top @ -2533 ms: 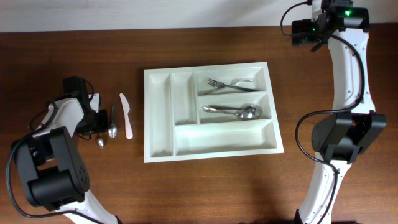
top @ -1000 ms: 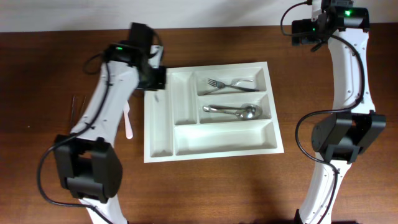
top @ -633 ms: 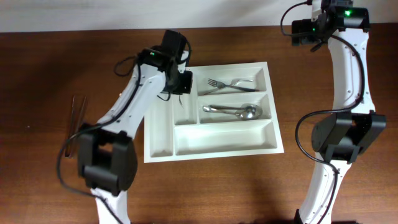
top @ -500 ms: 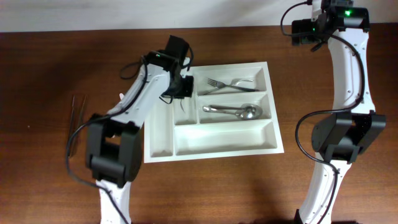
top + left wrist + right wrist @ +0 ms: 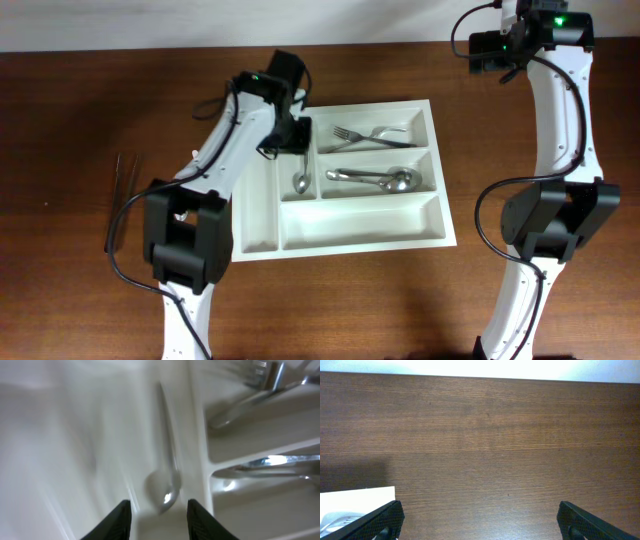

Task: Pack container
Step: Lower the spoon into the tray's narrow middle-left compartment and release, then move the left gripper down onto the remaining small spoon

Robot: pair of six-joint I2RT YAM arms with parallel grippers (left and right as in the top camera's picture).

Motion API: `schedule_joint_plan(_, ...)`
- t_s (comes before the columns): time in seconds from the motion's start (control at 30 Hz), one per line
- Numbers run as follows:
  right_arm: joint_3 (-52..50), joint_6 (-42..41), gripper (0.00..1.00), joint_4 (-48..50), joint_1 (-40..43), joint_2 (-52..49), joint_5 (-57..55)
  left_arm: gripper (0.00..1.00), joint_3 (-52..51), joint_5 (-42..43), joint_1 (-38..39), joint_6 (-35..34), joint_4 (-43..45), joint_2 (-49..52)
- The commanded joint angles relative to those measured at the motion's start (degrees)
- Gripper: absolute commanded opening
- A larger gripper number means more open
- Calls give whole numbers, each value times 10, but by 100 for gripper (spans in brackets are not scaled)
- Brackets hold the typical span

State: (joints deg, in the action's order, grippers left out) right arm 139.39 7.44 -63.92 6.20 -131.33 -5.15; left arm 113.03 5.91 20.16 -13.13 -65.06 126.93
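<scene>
The left gripper [image 5: 159,519] stands partly open, its 2 fingers [image 5: 121,516] apart and holding nothing. Below the gap between them a spoon [image 5: 165,487] lies free in the container [image 5: 258,215], in the 2nd narrow compartment, the one beside the wide ones, with its bowl toward the near edge of the desk [image 5: 520,435]. The left arm [image 5: 230,135] reaches from the near left over the far left corner of the container, wrist turned down. The right gripper [image 5: 477,512] is wide open and empty, above bare desk near the far right corner; the right arm [image 5: 560,110] is stretched toward the far edge. The container lies in the middle of the desk, with forks [image 5: 372,135] and other spoons [image 5: 378,180] in 2 wide compartments
</scene>
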Motion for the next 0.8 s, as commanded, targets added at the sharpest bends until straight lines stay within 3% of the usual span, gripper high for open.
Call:
schedule_joint_plan(0.0, 8, -7, 99, 0, 3, 5, -7, 39, 76, -110, -34, -1, -64, -51)
schedule_joint_plan(0.17, 8, -7, 99, 0, 3, 5, -7, 39, 94, -182, -78, 2, -117, -102)
schedule_joint_plan(0.37, 8, -7, 99, 0, 3, 5, -7, 39, 93, -190, -146, 27, -156, -118)
schedule_joint_plan(0.77, 8, -7, 99, 0, 3, 5, -7, 40, 2, -186, -215, 66, -118, -118)
